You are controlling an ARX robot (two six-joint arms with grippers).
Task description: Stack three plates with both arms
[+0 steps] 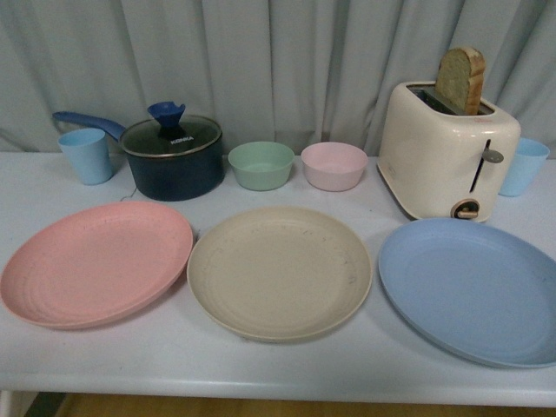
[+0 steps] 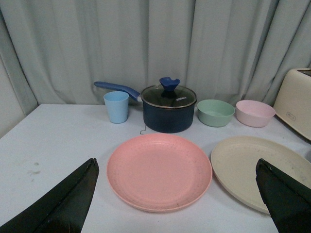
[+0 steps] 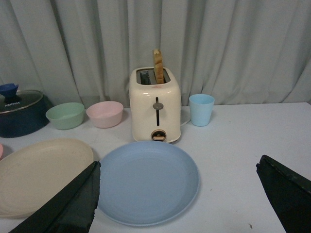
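Lying flat abreast: pink plate [image 1: 95, 261], beige plate [image 1: 278, 271], blue plate [image 1: 473, 287]; left gripper [image 2: 176, 166], right gripper [image 3: 178, 165] wide

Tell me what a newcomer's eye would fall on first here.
Three big plates lie side by side along the front of the table, unstacked: pink plate left, beige plate middle, light blue plate right. Behind the blue one stands a cream toaster with a bread slice sticking up; behind the pink one, a dark blue lidded pot.
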